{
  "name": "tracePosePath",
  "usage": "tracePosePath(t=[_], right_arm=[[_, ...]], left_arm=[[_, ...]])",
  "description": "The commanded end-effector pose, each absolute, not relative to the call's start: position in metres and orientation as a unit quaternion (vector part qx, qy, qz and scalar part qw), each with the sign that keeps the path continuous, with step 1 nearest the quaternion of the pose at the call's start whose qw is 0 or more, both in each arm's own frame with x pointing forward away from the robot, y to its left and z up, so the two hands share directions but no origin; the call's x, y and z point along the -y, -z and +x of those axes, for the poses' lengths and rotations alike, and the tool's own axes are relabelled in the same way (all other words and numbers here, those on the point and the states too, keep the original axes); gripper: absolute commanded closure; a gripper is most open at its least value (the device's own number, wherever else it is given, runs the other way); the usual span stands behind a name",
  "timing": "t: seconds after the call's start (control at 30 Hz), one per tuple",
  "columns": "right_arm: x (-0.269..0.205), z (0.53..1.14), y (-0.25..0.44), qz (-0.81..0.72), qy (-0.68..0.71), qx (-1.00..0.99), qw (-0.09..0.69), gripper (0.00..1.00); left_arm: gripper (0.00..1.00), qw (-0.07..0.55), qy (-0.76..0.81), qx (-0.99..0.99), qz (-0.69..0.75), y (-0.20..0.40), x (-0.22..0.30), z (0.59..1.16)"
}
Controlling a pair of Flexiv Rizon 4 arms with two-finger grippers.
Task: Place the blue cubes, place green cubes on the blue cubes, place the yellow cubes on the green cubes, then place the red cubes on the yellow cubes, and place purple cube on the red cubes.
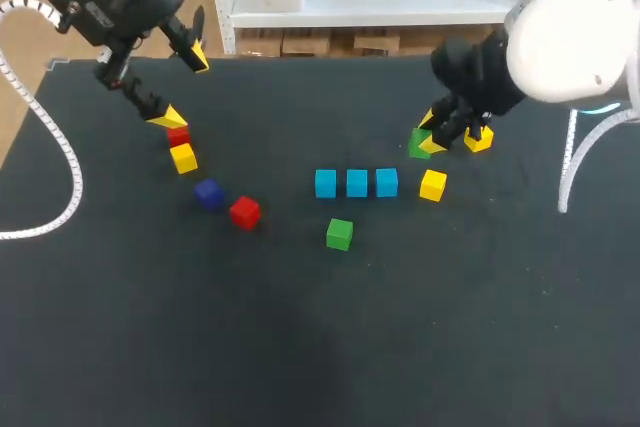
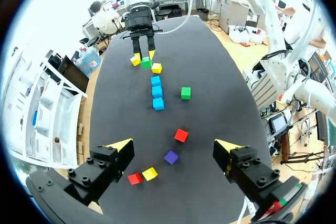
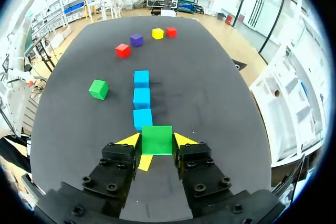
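Note:
Three blue cubes (image 1: pixel 357 183) lie in a row at mid-table. My right gripper (image 1: pixel 428 142) hangs just right of the row, shut on a green cube (image 3: pixel 157 139) that is off the table. Under it lies a yellow cube (image 1: pixel 433 185) by the row's right end. Another yellow cube (image 1: pixel 479 139) seems to lie right of that gripper. A second green cube (image 1: pixel 339 234) sits in front of the row. At the far left my left gripper (image 1: pixel 183 87) stands wide open and empty above a red cube (image 1: pixel 178 135) and a yellow cube (image 1: pixel 183 158).
A purple cube (image 1: pixel 208 193) and a second red cube (image 1: pixel 244 212) lie between the left pair and the blue row. The table's back edge (image 1: pixel 320 55) runs close behind both grippers.

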State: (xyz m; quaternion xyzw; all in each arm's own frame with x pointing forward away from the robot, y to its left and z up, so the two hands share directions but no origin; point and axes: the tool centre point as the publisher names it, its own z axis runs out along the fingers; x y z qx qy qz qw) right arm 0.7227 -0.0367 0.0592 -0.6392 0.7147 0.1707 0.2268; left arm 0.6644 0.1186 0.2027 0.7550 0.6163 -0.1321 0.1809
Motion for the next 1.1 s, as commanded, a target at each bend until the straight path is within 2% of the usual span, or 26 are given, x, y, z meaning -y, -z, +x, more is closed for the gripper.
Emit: tracePosePath(t=[0.03, 0.27, 0.57, 0.83, 1.1], right_arm=[[0.037, 0.719, -0.059, -0.636, -0.159, -0.717, 0.236, 1.0], [0.037, 0.719, -0.059, -0.636, -0.159, -0.717, 0.236, 1.0], [0.009, 0.711, -0.059, -0.682, -0.155, -0.688, 0.194, 1.0], [-0.006, 0.71, -0.056, -0.687, -0.106, -0.691, 0.197, 1.0], [-0.022, 0.704, -0.049, -0.678, -0.114, -0.698, 0.198, 1.0]], left_arm=[[0.0, 0.182, 0.132, -0.615, 0.756, -0.202, -0.12, 0.664], [0.0, 0.182, 0.132, -0.615, 0.756, -0.202, -0.12, 0.664], [0.0, 0.182, 0.132, -0.615, 0.756, -0.202, -0.12, 0.664], [0.0, 0.182, 0.132, -0.615, 0.756, -0.202, -0.12, 0.664], [0.0, 0.182, 0.132, -0.615, 0.756, -0.202, -0.12, 0.664]])
